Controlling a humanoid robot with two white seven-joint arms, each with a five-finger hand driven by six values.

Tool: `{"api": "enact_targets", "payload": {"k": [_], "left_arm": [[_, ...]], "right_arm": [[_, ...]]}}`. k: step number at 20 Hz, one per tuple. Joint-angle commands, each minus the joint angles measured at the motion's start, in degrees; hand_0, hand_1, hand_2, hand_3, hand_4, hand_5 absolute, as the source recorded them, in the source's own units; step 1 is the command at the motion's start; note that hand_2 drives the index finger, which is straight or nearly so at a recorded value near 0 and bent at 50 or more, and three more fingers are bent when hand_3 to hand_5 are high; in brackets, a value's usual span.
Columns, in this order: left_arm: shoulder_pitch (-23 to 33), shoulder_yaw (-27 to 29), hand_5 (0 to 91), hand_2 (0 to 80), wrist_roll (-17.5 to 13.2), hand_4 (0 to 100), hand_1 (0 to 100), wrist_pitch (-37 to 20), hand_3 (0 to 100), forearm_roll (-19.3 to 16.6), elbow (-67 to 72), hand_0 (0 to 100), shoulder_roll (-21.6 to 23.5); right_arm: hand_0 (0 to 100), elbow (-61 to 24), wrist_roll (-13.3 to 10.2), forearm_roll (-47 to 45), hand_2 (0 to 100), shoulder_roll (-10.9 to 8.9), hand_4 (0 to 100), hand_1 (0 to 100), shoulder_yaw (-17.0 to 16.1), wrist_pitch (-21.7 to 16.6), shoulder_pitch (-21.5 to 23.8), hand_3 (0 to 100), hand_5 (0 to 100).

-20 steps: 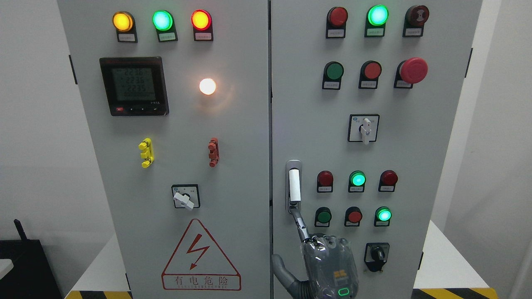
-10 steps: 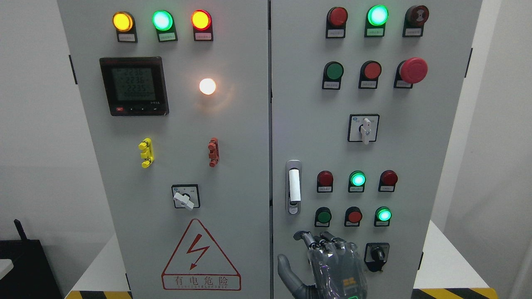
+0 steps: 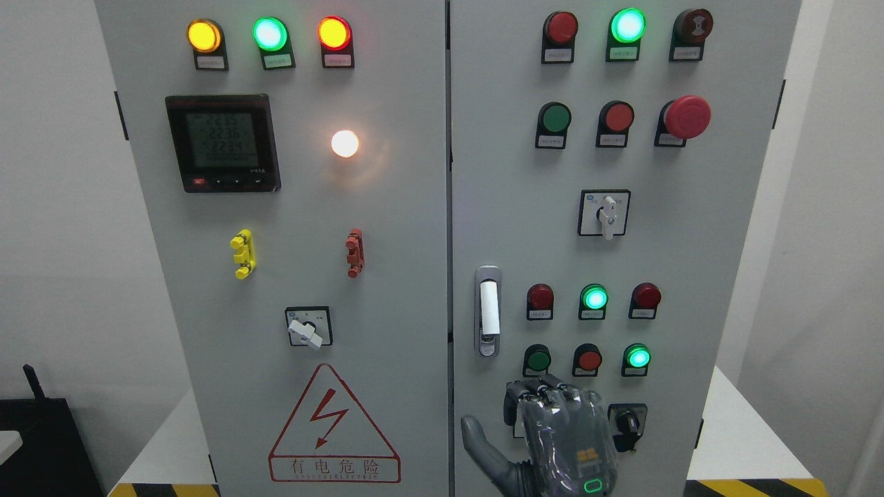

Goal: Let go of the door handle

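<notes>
door handle [image 3: 488, 310]: upright in its metal recess near the left edge of the right door [image 3: 690, 276], a little below mid-height, popped out of its housing at the lower end. nothing touches it.

right hand [image 3: 552, 428]: arm comes up at the bottom edge right of the middle. the hand sits below the handle, apart from it, back of the hand toward you. fingers [image 3: 545, 395] curled over at the knuckles, thumb [image 3: 483, 445] stuck out to the left; it holds nothing. left arm not in view.

progress, as you can judge it: the release looks done. hand is off the handle, clear gap between them. what is left is only moving the hand up and to the right; the hand partly covers the black key switch [image 3: 630, 422] at the lower right door, so watch that on the way out. whether the door is latched you cannot tell; the seam [image 3: 449, 207] between the doors looks closed.

counts, right door: top row three round lamps or buttons, one lit green; second row one green button, one red button, one red mushroom stop [image 3: 686, 116]; one white rotary selector [image 3: 606, 214]; beside the handle two rows of three, six in all, two lit green.

left door [image 3: 207, 276]: three lit lamps along the top edge (amber, green, red), one digital meter [image 3: 223, 143], one glowing white lamp [image 3: 344, 143], one yellow clip [image 3: 242, 254], one red clip [image 3: 355, 252], one rotary selector [image 3: 308, 328], one hazard triangle [image 3: 333, 428] near the bottom edge.
</notes>
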Motion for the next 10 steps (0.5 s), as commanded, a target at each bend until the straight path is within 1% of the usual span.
{"api": "enact_targets", "payload": {"k": [1, 2, 3, 4, 7, 9, 10], "left_arm": [[0.01, -0.79, 0.0, 0.0, -0.04, 0, 39, 0.03, 0, 0.00, 1.14, 12, -0.02], [0.01, -0.79, 0.0, 0.0, -0.04, 0, 39, 0.03, 0, 0.00, 1.14, 12, -0.02], [0.01, -0.79, 0.0, 0.0, -0.04, 0, 39, 0.03, 0, 0.00, 1.14, 12, -0.02], [0.01, -0.79, 0.0, 0.0, -0.04, 0, 39, 0.03, 0, 0.00, 1.14, 12, -0.02], [0.01, -0.79, 0.0, 0.0, -0.04, 0, 39, 0.03, 0, 0.00, 1.14, 12, 0.07], [0.01, -0.79, 0.0, 0.0, -0.04, 0, 39, 0.03, 0, 0.00, 1.14, 12, -0.02], [0.01, -0.79, 0.0, 0.0, -0.04, 0, 39, 0.03, 0, 0.00, 1.14, 12, -0.02]], "right_arm": [[22, -0.67, 0.00, 0.04, 96, -0.08, 90, 28, -0.46, -0.02, -1.82, 100, 99], [22, -0.67, 0.00, 0.04, 96, 0.01, 90, 33, -0.46, -0.02, -2.17, 100, 99], [23, -0.58, 0.00, -0.05, 95, 0.01, 90, 40, -0.46, 0.07, -2.61, 100, 99], [23, -0.49, 0.09, -0.05, 95, 0.01, 90, 44, -0.55, 0.07, -3.14, 100, 99], [24, -0.32, 0.26, -0.22, 94, 0.27, 90, 48, -1.07, 0.16, -4.37, 100, 99], [24, 0.21, 0.53, -0.22, 94, 0.36, 90, 49, -0.99, 1.47, -5.69, 100, 99], [24, 0.39, 1.49, -0.22, 94, 0.36, 90, 49, -0.99, 2.00, -6.30, 100, 99]]}}
